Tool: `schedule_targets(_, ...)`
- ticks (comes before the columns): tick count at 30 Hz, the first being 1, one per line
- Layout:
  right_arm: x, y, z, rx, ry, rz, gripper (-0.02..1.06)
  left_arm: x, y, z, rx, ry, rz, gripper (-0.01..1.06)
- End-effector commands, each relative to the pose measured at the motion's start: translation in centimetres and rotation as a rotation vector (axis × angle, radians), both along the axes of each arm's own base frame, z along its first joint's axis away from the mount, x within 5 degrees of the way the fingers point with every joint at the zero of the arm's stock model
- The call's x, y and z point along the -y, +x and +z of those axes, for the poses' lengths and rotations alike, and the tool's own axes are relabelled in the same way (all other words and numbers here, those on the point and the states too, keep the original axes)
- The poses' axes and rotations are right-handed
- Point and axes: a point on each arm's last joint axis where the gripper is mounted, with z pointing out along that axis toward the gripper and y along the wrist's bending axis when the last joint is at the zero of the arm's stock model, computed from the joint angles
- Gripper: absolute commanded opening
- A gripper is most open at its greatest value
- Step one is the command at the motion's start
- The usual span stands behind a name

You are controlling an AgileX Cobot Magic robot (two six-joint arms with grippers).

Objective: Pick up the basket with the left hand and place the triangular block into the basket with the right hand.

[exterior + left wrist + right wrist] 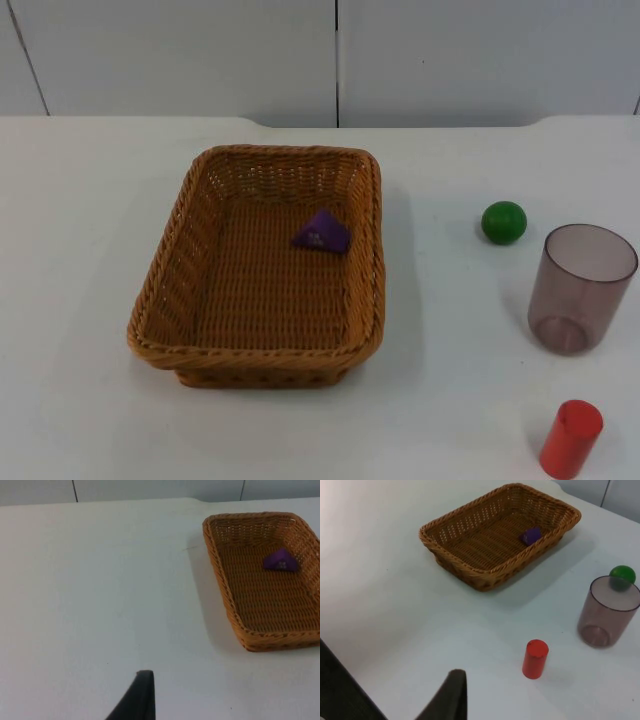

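Red cylinder upright; purple triangular block inside basket; end effector states unclear

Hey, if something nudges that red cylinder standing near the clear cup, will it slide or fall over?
The red cylinder stands upright and is taller than wide, so a high push would probably tip it. Once down, its round side would likely roll on the flat table. It looks solid and stiff, probably not fragile.

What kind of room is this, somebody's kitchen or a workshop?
Probably a lab test bench, not a kitchen: a bare white table against a grey partition wall, with toy-like props set out, a wicker basket holding a purple triangular block, and a green ball.
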Motion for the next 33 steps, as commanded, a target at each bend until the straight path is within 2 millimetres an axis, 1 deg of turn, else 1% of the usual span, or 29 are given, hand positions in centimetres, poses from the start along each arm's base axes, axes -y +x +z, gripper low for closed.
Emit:
schedule_targets(1,-0.03,0.03,-0.25,-0.008,-0.001,-0.003,1.05,-0.08,0.01,-0.15,-0.006,-0.002,0.012,1.05)
schedule_targets(29,-0.03,0.03,-0.25,-0.008,-0.001,-0.003,1.05,-0.26,0.03,-0.17,-0.007,0.007,0.030,1.05)
schedule_targets(33,-0.06,0.04,-0.25,-0.008,-0.001,-0.027,1.05,-0.18,0.03,-0.14,-0.005,-0.005,0.027,1.05)
